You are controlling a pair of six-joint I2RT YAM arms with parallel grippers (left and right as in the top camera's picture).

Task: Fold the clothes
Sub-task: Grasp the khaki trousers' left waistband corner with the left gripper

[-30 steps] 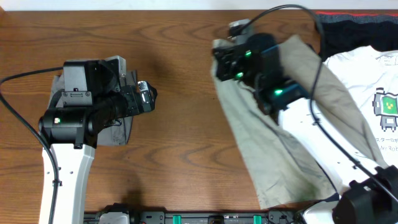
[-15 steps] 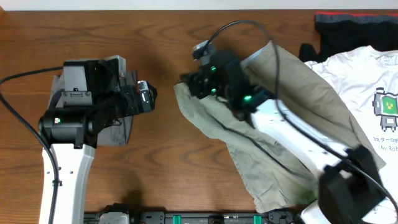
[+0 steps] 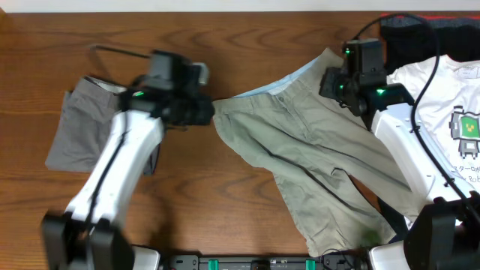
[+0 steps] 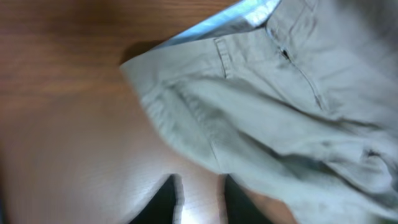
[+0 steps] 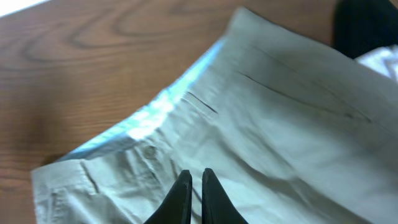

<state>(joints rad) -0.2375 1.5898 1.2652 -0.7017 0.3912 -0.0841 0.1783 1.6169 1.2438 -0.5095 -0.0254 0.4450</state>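
Khaki shorts [image 3: 300, 142] lie spread on the table [image 3: 225, 202], with the left gripper [image 4: 200, 190] closing just off their waistband's left corner and the right gripper [image 5: 194, 183] nearly closed, holding nothing, above the waistband's right end.

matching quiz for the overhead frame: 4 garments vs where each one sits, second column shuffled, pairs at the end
Things
1. khaki shorts
2. grey shorts
3. white T-shirt
4. black garment

Places
A. top right corner of the overhead view
B. far left
C. centre, spread out, light blue lining showing along the top edge
D. right edge, printed graphic facing up

Pairs: 1-C, 2-B, 3-D, 4-A
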